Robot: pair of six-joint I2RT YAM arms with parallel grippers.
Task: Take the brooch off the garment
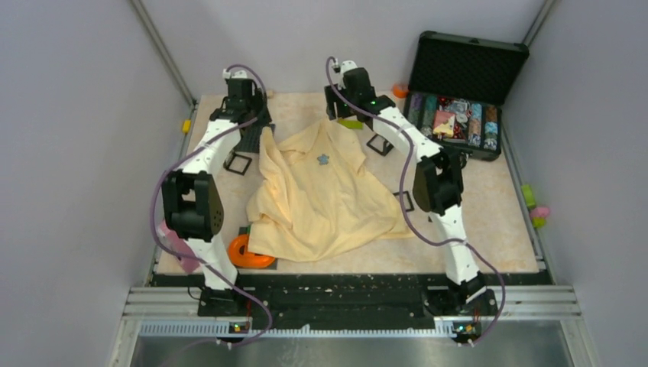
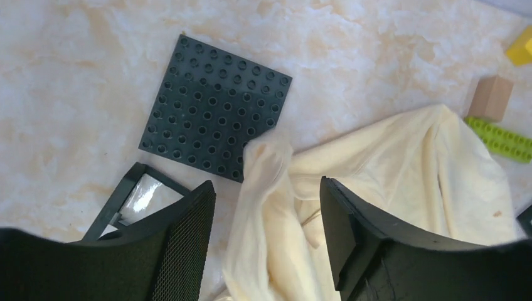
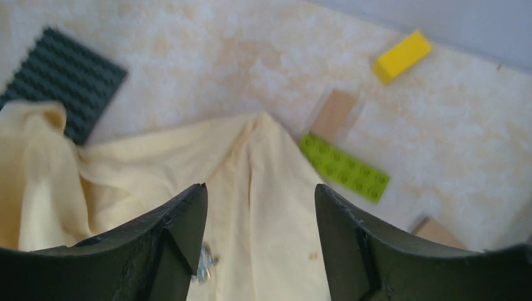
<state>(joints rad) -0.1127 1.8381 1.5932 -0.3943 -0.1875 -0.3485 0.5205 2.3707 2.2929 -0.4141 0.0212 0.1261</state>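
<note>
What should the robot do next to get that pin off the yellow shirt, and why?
Probably move the right gripper down onto the brooch: its jaws stand open above the shirt, and the brooch lies beside one finger, not between them.

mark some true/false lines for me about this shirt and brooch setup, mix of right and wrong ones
1. The brooch sits on the garment. True.
2. The left hand is shut on the fabric. False: its jaws stand apart above the cloth.
3. The case at the far right is closed. False: its lid stands up and the compartments inside show.
4. A green brick lies beside the garment's far edge. True.
5. The right hand holds the brooch. False: it is open over the garment with nothing gripped.
</note>
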